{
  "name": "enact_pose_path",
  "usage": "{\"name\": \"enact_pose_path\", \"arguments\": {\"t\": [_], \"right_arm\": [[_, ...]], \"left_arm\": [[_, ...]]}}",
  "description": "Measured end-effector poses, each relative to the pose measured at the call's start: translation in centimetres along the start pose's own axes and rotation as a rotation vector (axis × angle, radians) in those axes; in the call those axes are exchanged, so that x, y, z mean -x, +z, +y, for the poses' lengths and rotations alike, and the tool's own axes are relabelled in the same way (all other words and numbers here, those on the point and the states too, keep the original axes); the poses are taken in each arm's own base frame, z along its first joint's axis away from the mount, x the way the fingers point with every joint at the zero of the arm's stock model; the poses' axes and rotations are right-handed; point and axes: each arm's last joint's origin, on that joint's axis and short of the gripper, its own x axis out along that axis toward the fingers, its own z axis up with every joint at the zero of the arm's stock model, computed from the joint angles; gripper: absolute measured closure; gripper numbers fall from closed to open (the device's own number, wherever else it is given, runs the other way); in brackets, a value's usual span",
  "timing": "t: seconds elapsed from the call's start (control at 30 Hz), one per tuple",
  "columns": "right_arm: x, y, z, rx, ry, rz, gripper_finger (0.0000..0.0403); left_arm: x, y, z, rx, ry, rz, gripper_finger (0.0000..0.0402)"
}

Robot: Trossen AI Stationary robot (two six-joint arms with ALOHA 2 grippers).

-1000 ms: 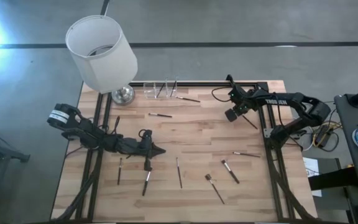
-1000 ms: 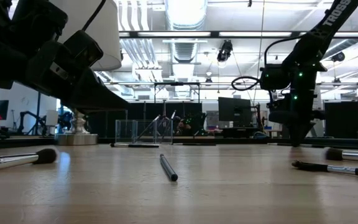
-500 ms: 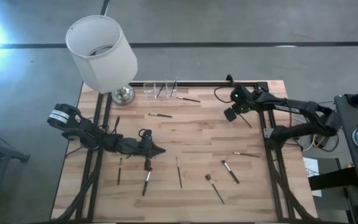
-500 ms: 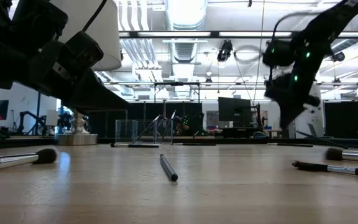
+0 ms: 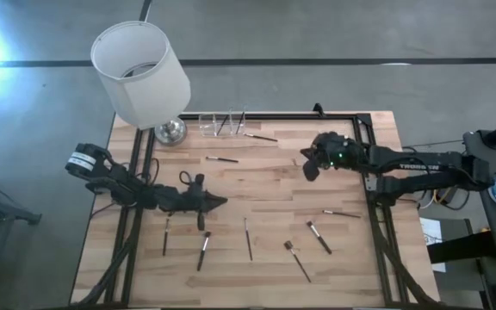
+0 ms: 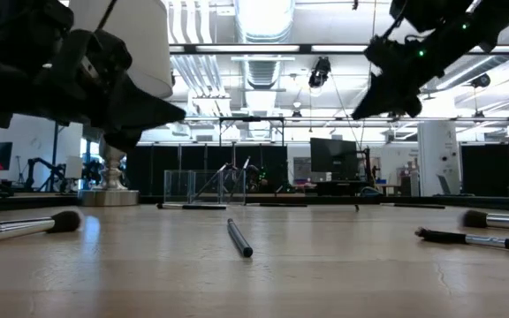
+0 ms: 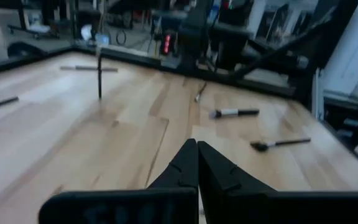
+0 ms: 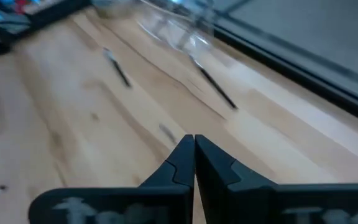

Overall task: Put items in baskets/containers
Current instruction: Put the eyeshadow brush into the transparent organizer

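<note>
Several thin makeup brushes lie flat on the wooden table, among them one point(image 5: 222, 159) near the middle and one point(image 5: 248, 238) toward the near edge. The clear compartment holder point(image 5: 222, 122) stands at the far edge with a few brushes leaning in it. My left gripper point(image 5: 222, 203) hovers shut over the table's left half, above the brushes there. My right gripper point(image 5: 303, 168) is shut and raised over the middle right; a thin brush hangs from its fingers. In the left wrist view a thin dark stick point(image 7: 99, 78) stands upright: the brush in my right gripper.
A white lamp point(image 5: 140, 73) with a chrome base point(image 5: 170, 131) stands at the far left corner, next to the holder. A black frame rail point(image 5: 377, 215) runs along the table's right side. Bare wood lies between the two grippers.
My right gripper has risen from the table surface and moved toward the table's left as its arm stretched out. My left gripper has lifted a little and shifted slightly toward the far edge. Both have stayed shut.
</note>
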Motion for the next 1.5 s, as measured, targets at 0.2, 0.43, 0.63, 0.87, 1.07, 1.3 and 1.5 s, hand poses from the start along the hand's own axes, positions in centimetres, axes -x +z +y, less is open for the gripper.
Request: {"name": "enact_pose_path", "arguments": {"t": [0.2,0.43,0.63,0.87,1.07,1.3,1.5], "right_arm": [[-0.8,-0.5,2.4,0.041,0.081,-0.049,0.0394],[-3.8,-2.4,4.2,0.169,0.078,0.074,0.0394],[-7.8,-2.8,5.5,0.264,0.035,0.180,0.0393],[-12.9,-1.4,5.4,0.360,0.036,0.359,0.0351],[-17.1,0.0,4.5,0.450,-0.020,0.491,0.0300],[-20.6,0.5,5.0,0.487,0.081,0.562,0.0274],[-22.0,0.3,5.3,0.512,0.103,0.630,0.0288]], "left_arm": [[-0.7,0.0,-0.3,0.026,-0.016,0.041,0.0400],[-2.6,0.4,-0.9,-0.010,0.071,0.115,0.0358],[-3.0,0.7,-1.3,-0.086,0.011,0.117,0.0337],[-1.7,-0.1,-0.8,-0.098,-0.042,0.124,0.0354],[-1.0,-0.4,-0.4,-0.092,-0.047,0.107,0.0377],[-0.8,-0.6,-0.3,-0.089,-0.045,0.114,0.0381],[-0.8,-0.6,-0.3,-0.090,-0.044,0.121,0.0381]]}}
